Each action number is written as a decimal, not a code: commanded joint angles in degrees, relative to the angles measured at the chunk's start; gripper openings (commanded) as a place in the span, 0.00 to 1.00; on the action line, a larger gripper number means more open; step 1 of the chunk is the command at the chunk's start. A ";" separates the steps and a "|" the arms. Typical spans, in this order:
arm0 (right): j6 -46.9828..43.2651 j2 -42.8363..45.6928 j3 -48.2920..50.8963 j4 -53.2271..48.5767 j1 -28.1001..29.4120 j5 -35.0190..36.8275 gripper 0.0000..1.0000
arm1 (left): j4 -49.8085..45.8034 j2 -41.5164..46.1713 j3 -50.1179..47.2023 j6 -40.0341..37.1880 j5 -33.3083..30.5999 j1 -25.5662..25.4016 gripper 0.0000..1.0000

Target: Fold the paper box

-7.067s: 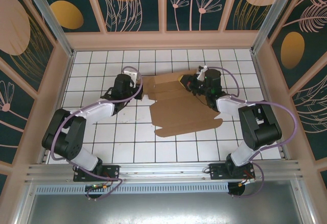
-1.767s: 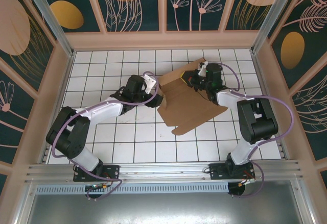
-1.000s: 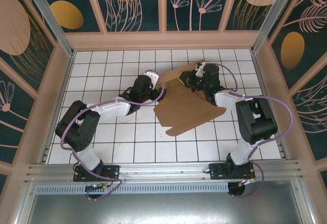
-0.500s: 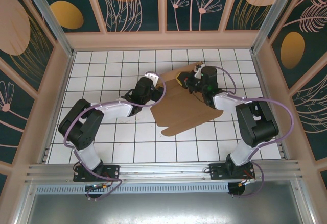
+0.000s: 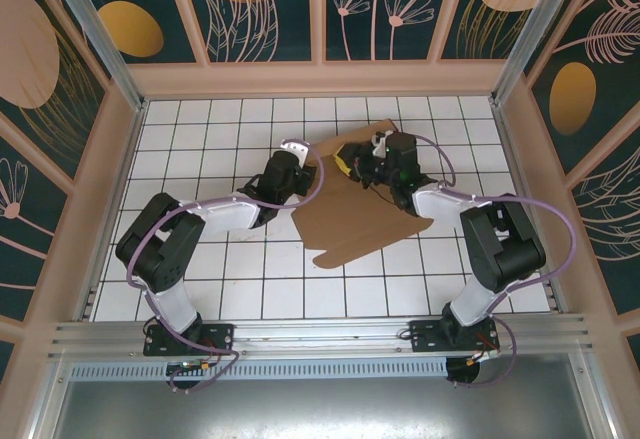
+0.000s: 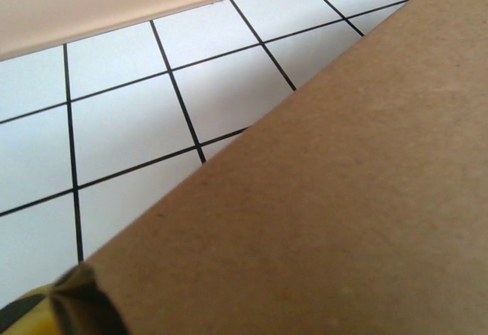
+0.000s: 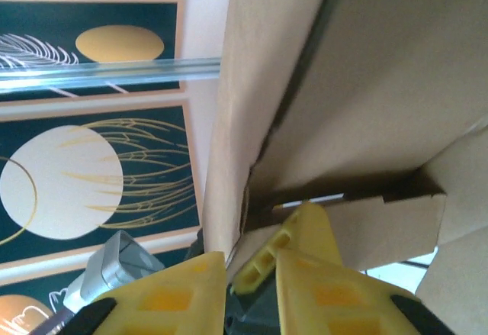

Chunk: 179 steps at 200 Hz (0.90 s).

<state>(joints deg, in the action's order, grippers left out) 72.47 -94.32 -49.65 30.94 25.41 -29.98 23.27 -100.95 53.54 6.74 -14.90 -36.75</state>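
The paper box [image 5: 370, 214] is a brown cardboard sheet lying partly folded on the white tiled table, with a flap raised at its far edge. My left gripper [image 5: 306, 171] sits at the sheet's far left edge. In the left wrist view the cardboard [image 6: 343, 198] covers the jaws, and just a yellow fingertip [image 6: 19, 314] peeks out at the bottom left. My right gripper [image 5: 348, 162] is at the raised far flap. Its yellow fingers [image 7: 232, 262] stand slightly apart, with no cardboard between them.
A wooden back wall [image 5: 320, 77] runs just behind the box, and metal frame posts [image 5: 95, 29] stand at the corners. Bare tiles lie to the left [image 5: 190, 139] and in front of the box [image 5: 300, 289].
The box has slid and turned a little to the left. The right gripper has shifted left with the flap and its fingers have parted. The left gripper has stayed at the left edge.
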 commanded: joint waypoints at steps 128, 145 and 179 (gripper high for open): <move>-42.32 19.01 -14.00 -37.35 -4.39 13.90 0.53 | 7.54 2.06 -2.13 -15.76 15.76 1.75 0.34; -44.54 14.75 -17.91 -39.91 -4.12 10.15 0.44 | 8.36 0.81 -1.46 -17.55 19.89 2.71 0.33; -45.38 8.44 -20.64 -38.98 -3.49 0.22 0.28 | 8.26 -2.76 1.83 -17.49 25.73 4.86 0.32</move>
<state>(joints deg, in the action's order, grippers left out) 30.59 -82.06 -68.27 -5.26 21.41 -20.95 29.78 -100.99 52.75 -7.62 4.29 -33.23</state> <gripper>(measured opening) 0.303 0.324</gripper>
